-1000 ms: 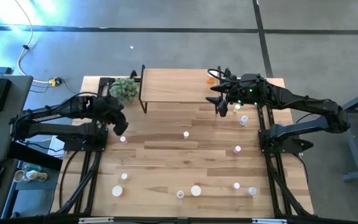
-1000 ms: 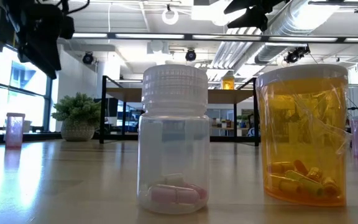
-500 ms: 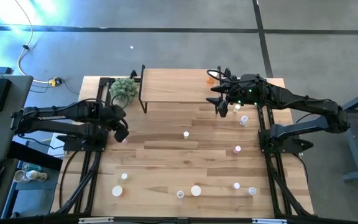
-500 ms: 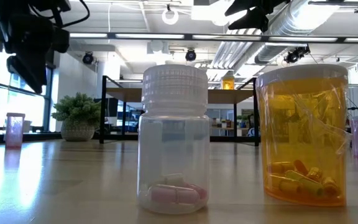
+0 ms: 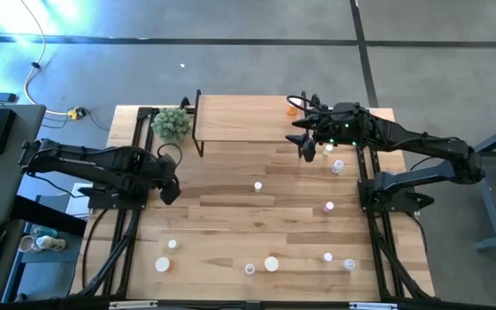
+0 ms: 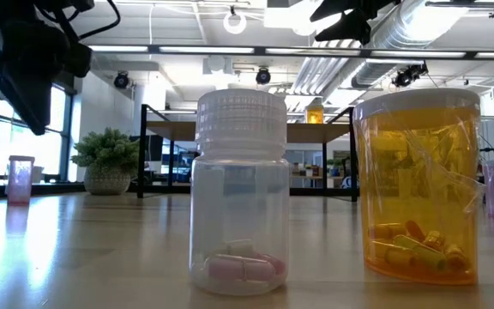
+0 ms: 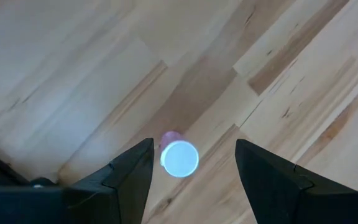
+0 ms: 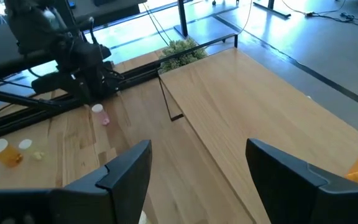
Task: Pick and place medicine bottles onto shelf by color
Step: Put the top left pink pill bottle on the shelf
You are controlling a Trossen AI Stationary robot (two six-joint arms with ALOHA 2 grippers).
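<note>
Because the pink bottle (image 7: pixel 179 157) stands upright on the table (image 5: pixel 231 215), your left gripper (image 7: pixel 191 180) hangs straight above it, fingers spread to straddle its white cap. Your right gripper (image 5: pixel 306 148) waits, fingers spread and empty, over the shelf (image 5: pixel 239 116) end, near the orange bottle (image 5: pixel 292 108) already placed there.

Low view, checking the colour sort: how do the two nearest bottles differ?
The clear bottle has a ribbed white cap and pinkish capsules; the orange bottle is amber, wider, and holds orange and yellow capsules. Both stand upright on the table, mostly empty.
</note>
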